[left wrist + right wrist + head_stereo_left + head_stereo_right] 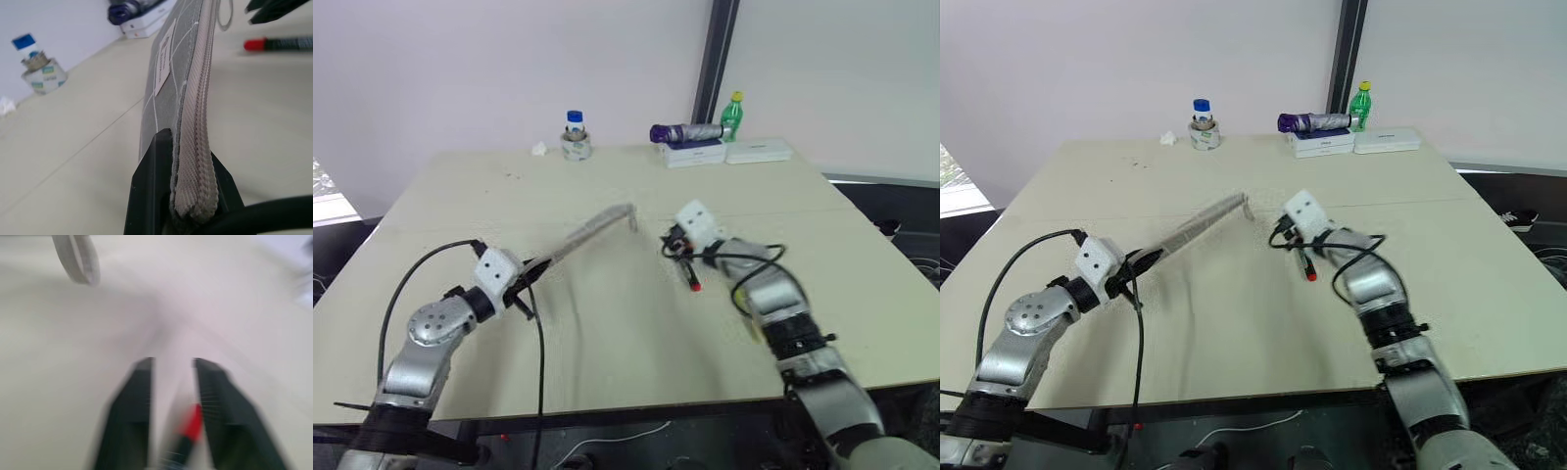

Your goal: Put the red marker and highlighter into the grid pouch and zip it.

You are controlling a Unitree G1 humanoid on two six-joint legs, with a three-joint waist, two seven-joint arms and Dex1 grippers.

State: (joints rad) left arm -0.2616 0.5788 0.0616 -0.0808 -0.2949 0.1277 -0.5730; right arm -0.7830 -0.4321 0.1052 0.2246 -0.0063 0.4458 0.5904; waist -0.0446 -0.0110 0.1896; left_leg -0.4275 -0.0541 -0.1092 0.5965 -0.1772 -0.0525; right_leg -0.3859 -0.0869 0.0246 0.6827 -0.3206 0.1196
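Pinching pouch [592,231] end in left gripper [526,281]; marker [689,274] lying lengthwise between right gripper's [172,382] parted fingers, nearer that arm.

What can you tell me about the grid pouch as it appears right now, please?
The grid pouch is flat grey fabric with white grid lines, a small white label on its face and a ribbed zipper along one edge. The left tool is shut on one end, holding it edge-up above the table, stretched out towards the right tool. A pull loop hangs at its far end.
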